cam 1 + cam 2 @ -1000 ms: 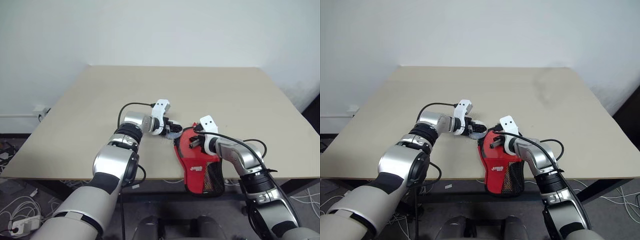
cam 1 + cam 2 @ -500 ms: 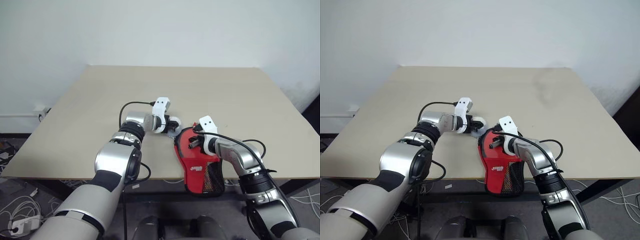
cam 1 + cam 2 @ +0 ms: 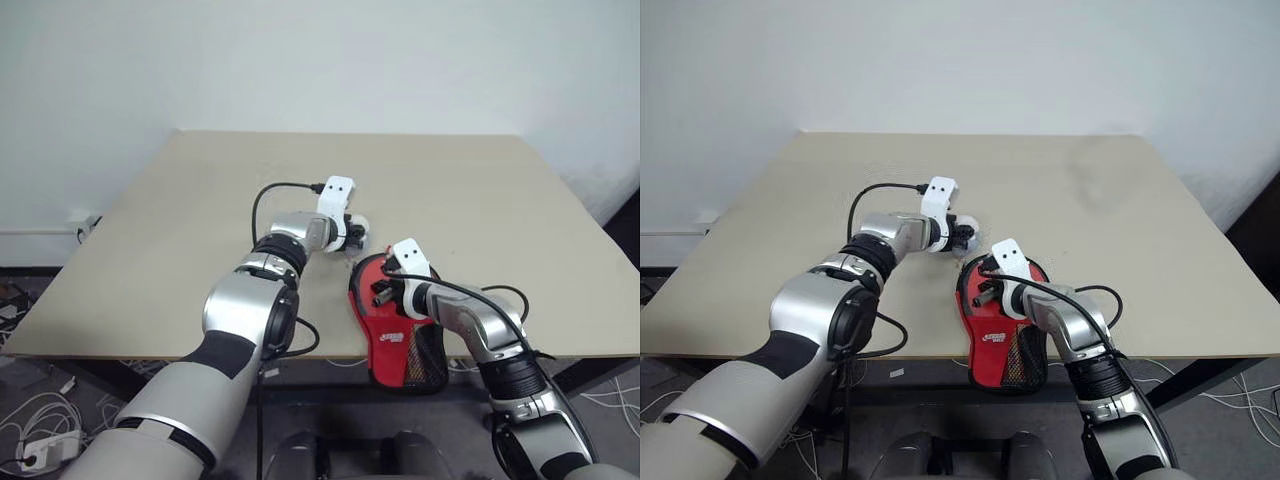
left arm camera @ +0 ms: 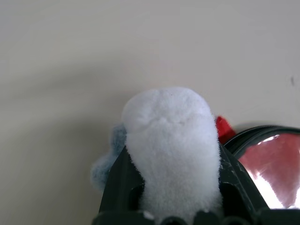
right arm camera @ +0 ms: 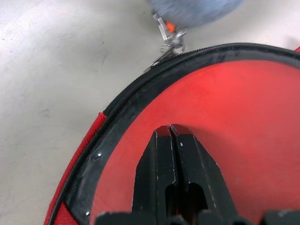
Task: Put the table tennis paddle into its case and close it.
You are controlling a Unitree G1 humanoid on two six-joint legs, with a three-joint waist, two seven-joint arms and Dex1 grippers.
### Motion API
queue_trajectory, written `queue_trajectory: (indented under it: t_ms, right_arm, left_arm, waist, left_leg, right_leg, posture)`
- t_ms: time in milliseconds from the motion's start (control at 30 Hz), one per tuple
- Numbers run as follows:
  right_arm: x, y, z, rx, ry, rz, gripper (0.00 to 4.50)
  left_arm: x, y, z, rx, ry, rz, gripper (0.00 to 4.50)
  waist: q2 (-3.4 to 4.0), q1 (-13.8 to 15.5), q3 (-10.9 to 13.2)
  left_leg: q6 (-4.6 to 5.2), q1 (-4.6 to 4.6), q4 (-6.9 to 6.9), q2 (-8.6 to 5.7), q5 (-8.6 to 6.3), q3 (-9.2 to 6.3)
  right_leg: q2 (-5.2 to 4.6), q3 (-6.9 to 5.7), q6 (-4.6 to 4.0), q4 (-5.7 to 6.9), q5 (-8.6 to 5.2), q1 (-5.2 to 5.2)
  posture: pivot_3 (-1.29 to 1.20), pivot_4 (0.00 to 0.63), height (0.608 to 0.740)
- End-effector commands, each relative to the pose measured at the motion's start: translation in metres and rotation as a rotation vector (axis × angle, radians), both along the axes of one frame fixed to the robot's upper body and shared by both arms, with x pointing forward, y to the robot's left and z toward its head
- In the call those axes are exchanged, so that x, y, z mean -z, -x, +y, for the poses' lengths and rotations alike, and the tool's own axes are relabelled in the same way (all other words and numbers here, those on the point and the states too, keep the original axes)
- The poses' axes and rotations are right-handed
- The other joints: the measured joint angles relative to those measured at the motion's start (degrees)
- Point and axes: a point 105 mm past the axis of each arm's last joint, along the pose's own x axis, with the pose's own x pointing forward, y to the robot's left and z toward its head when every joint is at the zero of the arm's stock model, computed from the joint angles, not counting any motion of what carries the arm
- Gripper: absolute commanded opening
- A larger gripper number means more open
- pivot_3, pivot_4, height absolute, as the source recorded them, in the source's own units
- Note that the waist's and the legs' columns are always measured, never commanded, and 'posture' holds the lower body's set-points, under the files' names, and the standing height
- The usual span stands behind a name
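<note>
Case (image 3: 395, 325) under clenched right tool (image 5: 170, 133); left tool (image 4: 171, 178) grasps fluffy pom-pom (image 4: 168, 140) beside it.

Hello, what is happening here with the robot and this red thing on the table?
The robot is closing a red case that lies at the near edge of the table. Its right gripper, shut, presses on the red top of the case. Its left gripper is shut on a white fluffy pompom that seems to hang at the zipper pull. The zip looks only partly closed round the head.
</note>
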Motion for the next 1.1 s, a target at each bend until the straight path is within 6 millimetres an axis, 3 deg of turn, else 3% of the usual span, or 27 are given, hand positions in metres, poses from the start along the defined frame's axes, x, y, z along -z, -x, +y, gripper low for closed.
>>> queue_trajectory:
  t_ms: [33, 333, 800, 1100]
  right_arm:
    - [0.012, 0.007, -0.004, 0.025, 0.014, 0.061, 0.00]
    - [0.017, 0.006, -0.014, 0.078, 0.046, 0.057, 0.00]
    - [0.022, 0.011, -0.012, 0.064, 0.072, 0.065, 0.00]
    - [0.024, 0.021, -0.017, 0.097, 0.077, 0.071, 0.00]
  left_arm:
    - [-0.039, -0.012, -0.013, 0.015, -0.001, -0.148, 1.10]
    - [-0.038, -0.011, -0.020, 0.030, -0.057, -0.192, 1.10]
    - [-0.043, -0.011, -0.034, 0.039, -0.069, -0.250, 1.10]
    - [-0.044, -0.003, -0.061, 0.090, -0.048, -0.291, 1.10]
  waist:
    - [0.00, 0.0, 0.0]
    - [0.00, 0.1, 0.0]
    - [-0.01, 0.2, 0.0]
    - [-0.01, 0.8, 0.0]
  left_leg:
    - [0.00, 0.00, 0.00, 0.00, 0.00, -0.01]
    - [0.20, -0.01, 0.04, -0.02, -0.12, -0.04]
    - [0.25, -0.01, 0.12, -0.03, -0.15, -0.09]
    - [0.32, -0.01, 0.16, -0.03, -0.20, -0.12]
  right_leg:
    - [0.00, 0.00, 0.00, 0.00, 0.00, 0.00]
    - [-0.02, -0.02, 0.00, -0.01, 0.00, 0.04]
    - [-0.03, -0.06, 0.01, -0.01, -0.01, 0.09]
    - [-0.04, -0.07, 0.03, -0.01, -0.02, 0.10]
  posture:
    - [0.00, 0.000, 0.724]
    - [0.00, 0.000, 0.724]
    - [0.00, 0.000, 0.724]
    - [0.00, 0.000, 0.724]
